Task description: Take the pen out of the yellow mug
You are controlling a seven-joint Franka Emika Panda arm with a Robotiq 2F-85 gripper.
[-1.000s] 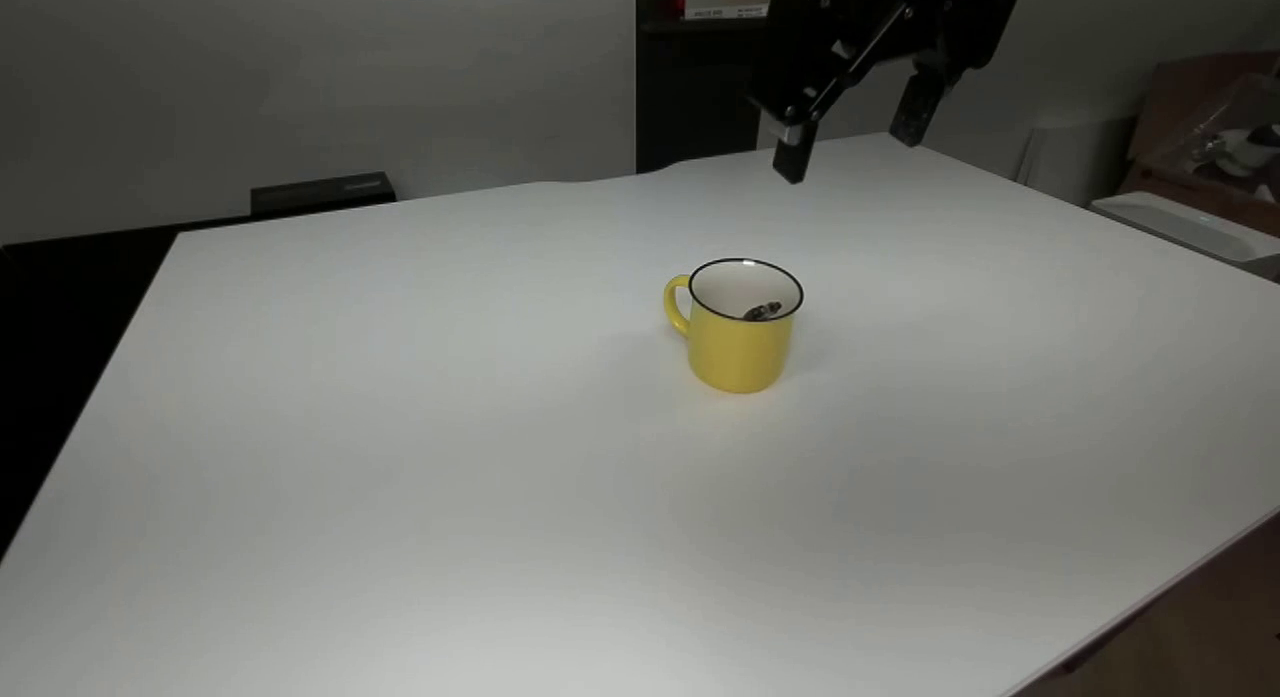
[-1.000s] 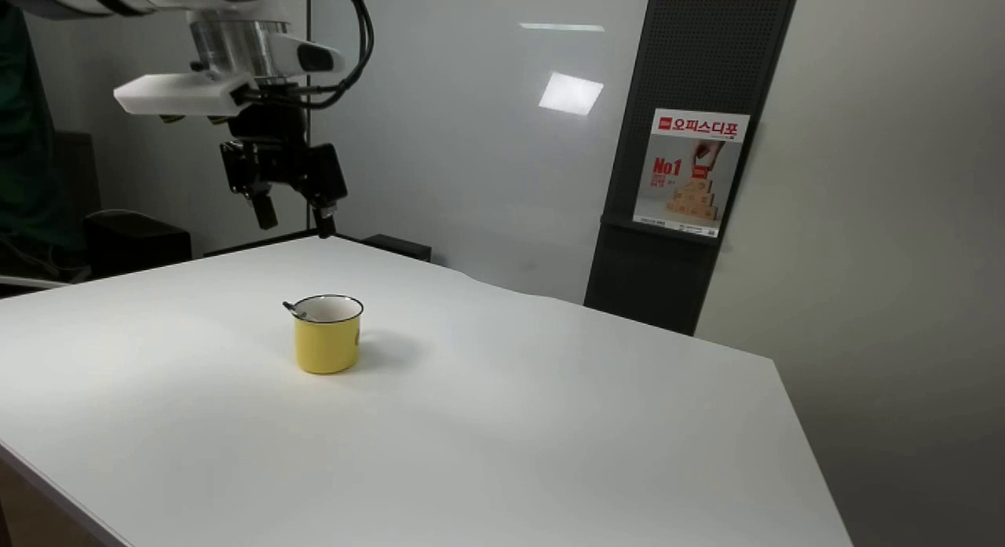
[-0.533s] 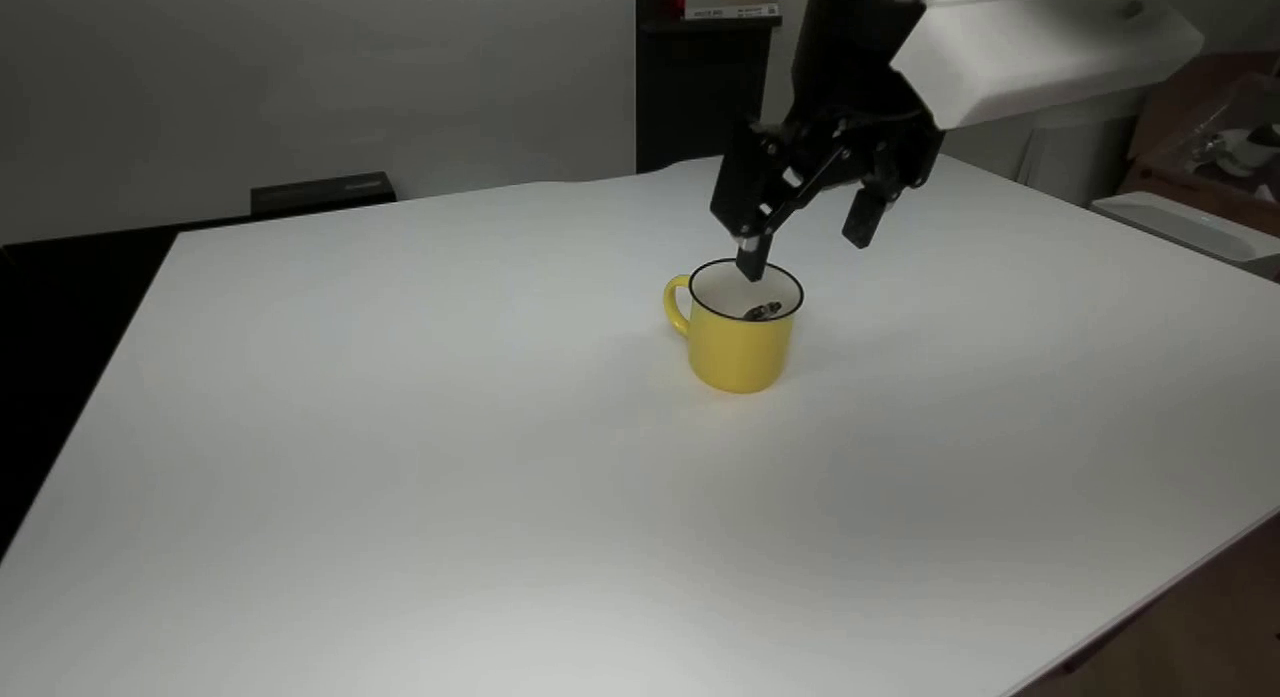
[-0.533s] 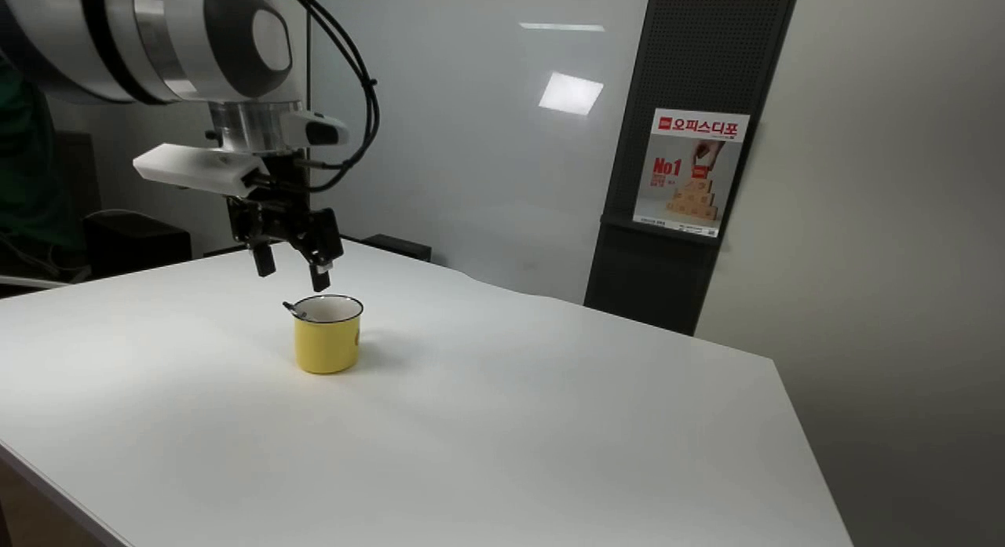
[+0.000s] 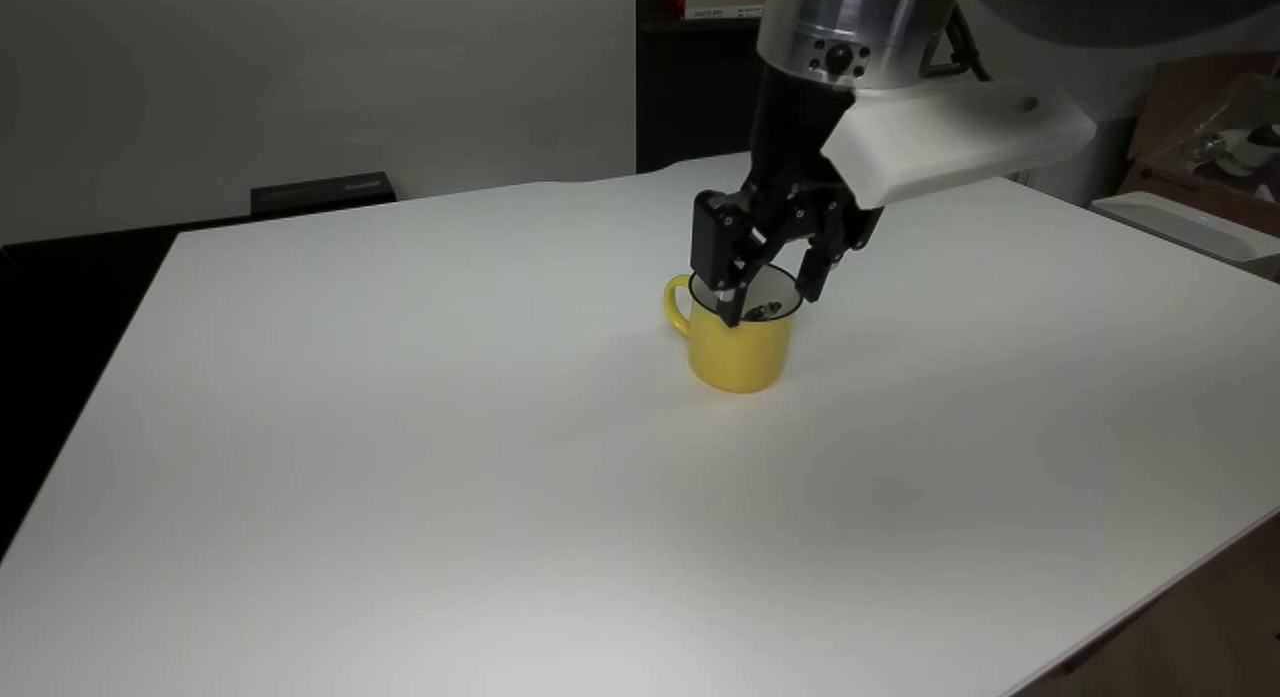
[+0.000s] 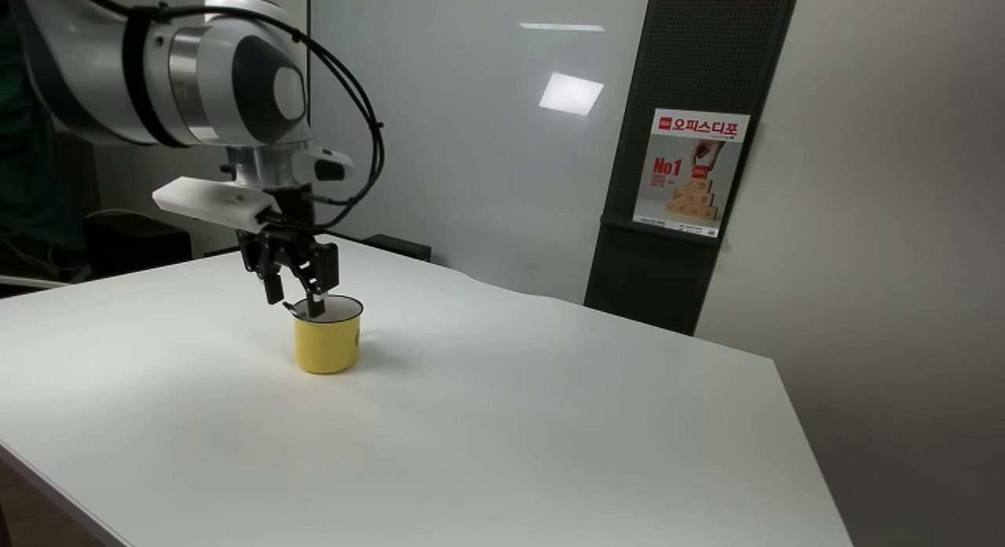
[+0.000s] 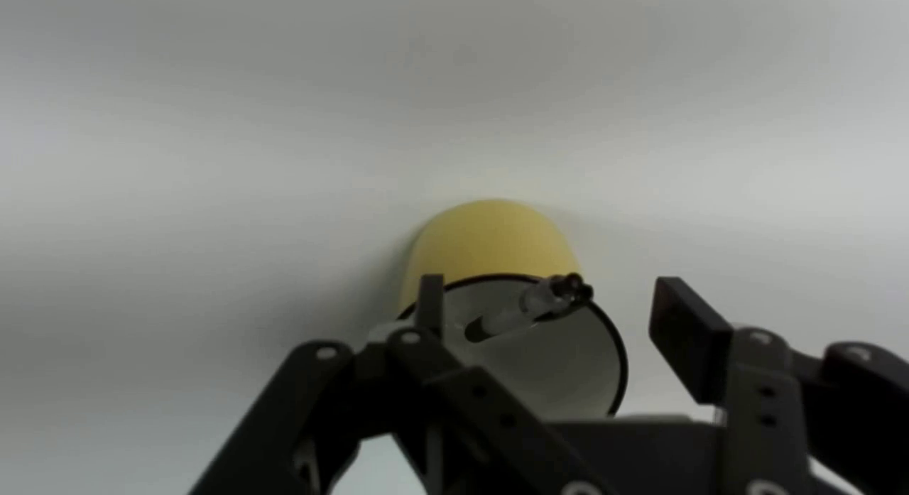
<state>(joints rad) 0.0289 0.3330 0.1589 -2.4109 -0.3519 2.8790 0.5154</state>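
Observation:
The yellow mug (image 5: 740, 357) stands upright on the white table, also in an exterior view (image 6: 326, 349) and the wrist view (image 7: 490, 239). Its handle shows in an exterior view only. The pen (image 7: 529, 309) leans inside the mug, its dark end poking just past the rim; it also shows in both exterior views (image 5: 766, 310) (image 6: 290, 308). My gripper (image 5: 772, 305) is open and empty, low over the mug. In the wrist view (image 7: 550, 307) one finger overlaps the mug's left rim and the other is right of the mug, with the pen's end between them, untouched.
The white table (image 5: 400, 427) carries the mug. A black box (image 5: 322, 194) sits beyond its far edge, also in an exterior view (image 6: 396, 247). A white tray-like object (image 5: 1185, 227) lies beyond another edge. A wall panel with a poster (image 6: 691, 174) stands behind.
My gripper has come down from well above the far side of the table to the mug's rim. It stays open. The mug and pen have not moved.

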